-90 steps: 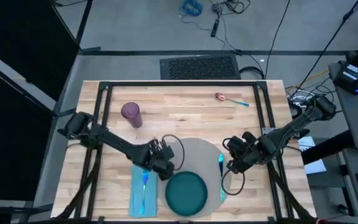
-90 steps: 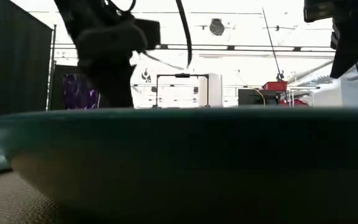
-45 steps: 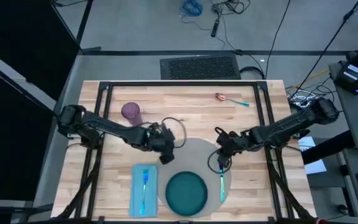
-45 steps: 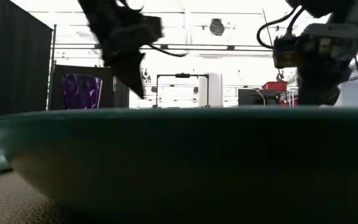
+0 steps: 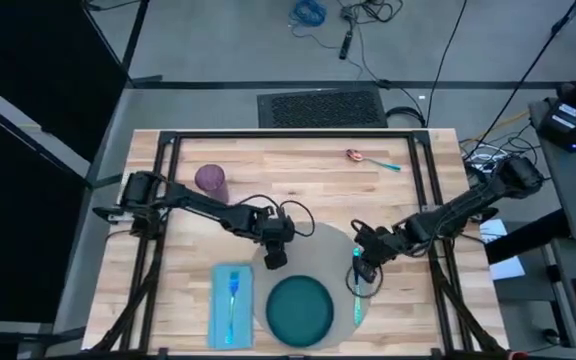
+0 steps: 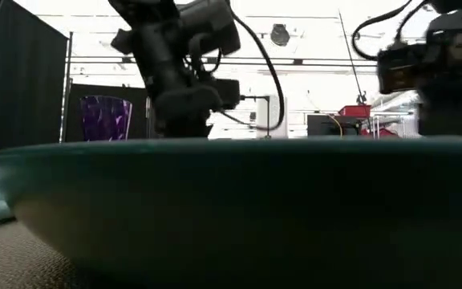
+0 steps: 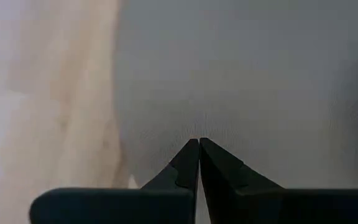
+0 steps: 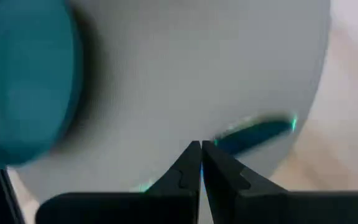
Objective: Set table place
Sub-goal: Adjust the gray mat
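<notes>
The round grey placemat (image 5: 318,245) lies on the wood table (image 5: 298,170) near its front edge. A dark teal plate (image 5: 300,308) sits on the mat's near part. A teal knife (image 5: 357,295) lies along the mat's right edge. My left gripper (image 5: 273,260) is shut, pointing down at the mat's left part (image 7: 241,74). My right gripper (image 5: 361,268) is shut over the mat's right part (image 8: 185,74), its tips just beside the knife (image 8: 257,132). The plate (image 8: 23,81) also shows in the right wrist view. My left gripper's shut fingertips (image 7: 191,155) point down at the placemat close to its left edge; whether they touch it I cannot tell. My right gripper's shut fingertips (image 8: 192,155) point down at the placemat beside the knife; whether they touch it I cannot tell.
A light blue napkin (image 5: 220,310) with a teal fork (image 5: 233,292) lies left of the plate. A purple cup (image 5: 211,182) stands at the far left, and a spoon (image 5: 366,157) lies at the far right. The black frame rails run along the table's sides.
My left gripper has gone from beside the plate's left rim toward the table's far edge and now stands over the placemat's left part. My right gripper has swung toward the table's left, then come back toward the near edge over the knife. Plate, mat and knife stay put.
</notes>
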Tool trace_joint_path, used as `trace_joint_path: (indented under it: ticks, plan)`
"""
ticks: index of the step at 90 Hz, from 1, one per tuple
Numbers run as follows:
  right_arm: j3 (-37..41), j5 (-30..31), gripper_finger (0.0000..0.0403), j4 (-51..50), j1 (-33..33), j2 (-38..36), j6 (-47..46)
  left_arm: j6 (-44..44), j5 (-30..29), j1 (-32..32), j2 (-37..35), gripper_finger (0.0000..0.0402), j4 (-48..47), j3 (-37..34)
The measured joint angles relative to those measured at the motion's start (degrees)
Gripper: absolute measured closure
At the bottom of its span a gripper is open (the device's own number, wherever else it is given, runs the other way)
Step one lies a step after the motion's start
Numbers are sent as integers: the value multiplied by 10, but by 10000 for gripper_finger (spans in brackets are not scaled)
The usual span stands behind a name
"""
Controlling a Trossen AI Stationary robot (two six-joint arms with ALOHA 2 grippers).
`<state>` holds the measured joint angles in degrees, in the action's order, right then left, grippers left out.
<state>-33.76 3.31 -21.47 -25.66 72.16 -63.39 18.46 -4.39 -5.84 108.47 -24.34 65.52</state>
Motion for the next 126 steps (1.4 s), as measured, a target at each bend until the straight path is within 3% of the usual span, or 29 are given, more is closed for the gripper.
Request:
trace_joint_path:
  ticks: [34, 71, 126]
  plan:
    - [0, -8, 403, 18, -67, 69, -129, -28, 9, 2, 8, 402, 2, 2]
    - [-2, -31, 403, 38, -65, 109, -126, -23, 11, -1, 8, 401, -8, 2]
    - [-2, -25, 403, 4, 7, 109, -43, -20, -2, 3, 8, 402, -44, 2]
